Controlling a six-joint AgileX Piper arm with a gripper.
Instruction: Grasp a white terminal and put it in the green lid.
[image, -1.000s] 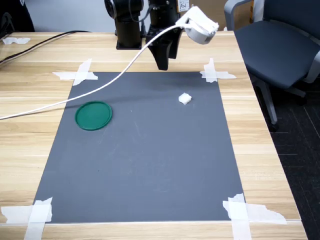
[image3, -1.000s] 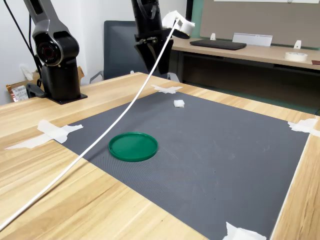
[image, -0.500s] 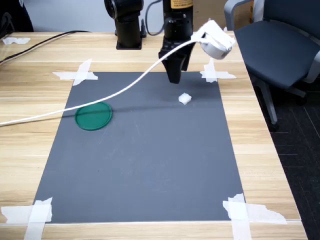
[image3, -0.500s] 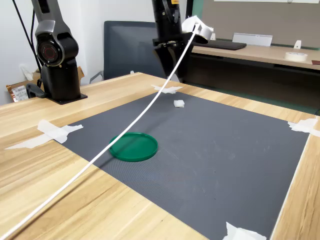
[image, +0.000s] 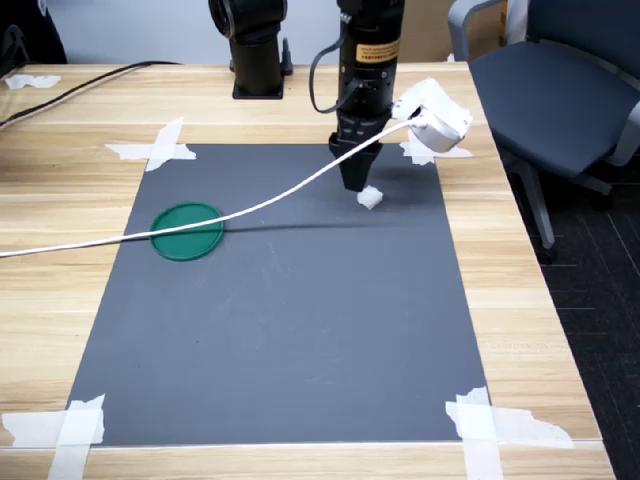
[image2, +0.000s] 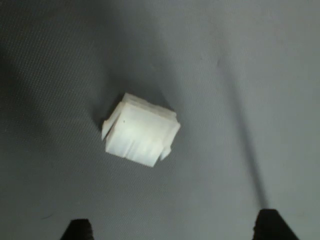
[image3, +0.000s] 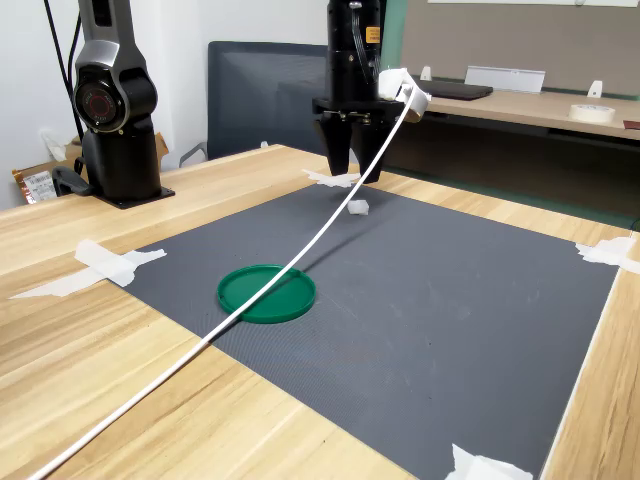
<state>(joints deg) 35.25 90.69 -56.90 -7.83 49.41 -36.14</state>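
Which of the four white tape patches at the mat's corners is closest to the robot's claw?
The crossed white tape patch at the dark mat's far corner, on the first exterior view's right, right beside the black gripper. The others lie farther off.

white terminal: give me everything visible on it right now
The white terminal is a small blocky piece of translucent-white plastic, roughly cube-shaped, with ribbed faces and a small tab at one corner. It lies loose on the dark grey mat, near the far edge in the first exterior view. The gripper hangs just above with fingers apart, not touching it. The green lid lies well apart from it.

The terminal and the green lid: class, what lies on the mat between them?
In the first exterior view, only bare mat separates the terminal from the lid; a white cable hangs above.
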